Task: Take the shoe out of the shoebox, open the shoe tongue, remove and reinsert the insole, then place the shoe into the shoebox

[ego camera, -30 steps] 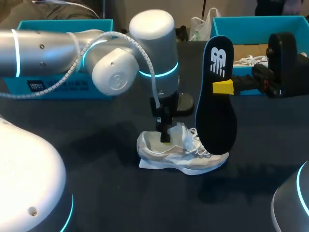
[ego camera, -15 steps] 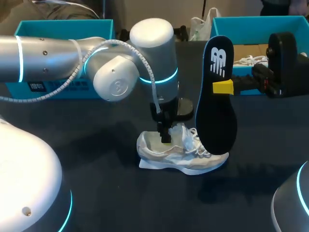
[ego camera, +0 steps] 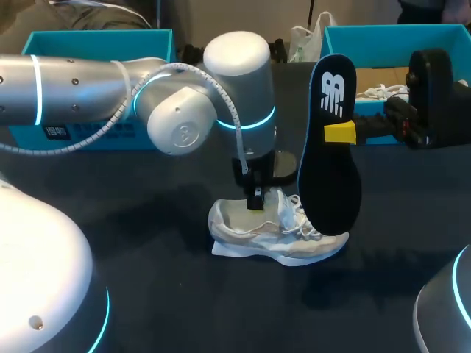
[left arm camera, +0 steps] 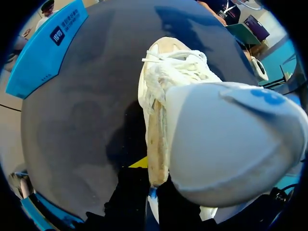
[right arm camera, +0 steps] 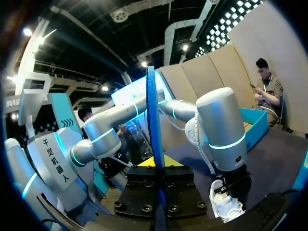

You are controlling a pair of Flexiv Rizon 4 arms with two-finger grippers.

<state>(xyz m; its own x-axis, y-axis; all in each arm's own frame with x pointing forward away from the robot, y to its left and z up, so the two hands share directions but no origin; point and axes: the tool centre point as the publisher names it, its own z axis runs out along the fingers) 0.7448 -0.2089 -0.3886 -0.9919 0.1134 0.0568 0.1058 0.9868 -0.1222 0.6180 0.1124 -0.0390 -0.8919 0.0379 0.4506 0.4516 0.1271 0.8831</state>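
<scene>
**Black insole's out, reinsert and boxing left**

Head view: your right gripper (ego camera: pixel 340 132) clamps the insole (ego camera: pixel 329 147) upright beside the shoe (ego camera: pixel 272 235), out on the table (ego camera: pixel 147 294). Left wrist: left gripper (left arm camera: pixel 150 192) pinches the shoe's rim. Right wrist: insole edge-on, gripped tight.

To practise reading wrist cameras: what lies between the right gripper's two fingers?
The dark insole, clamped upright by the right gripper, edge-on in the right wrist view; the head view shows its broad face.
</scene>
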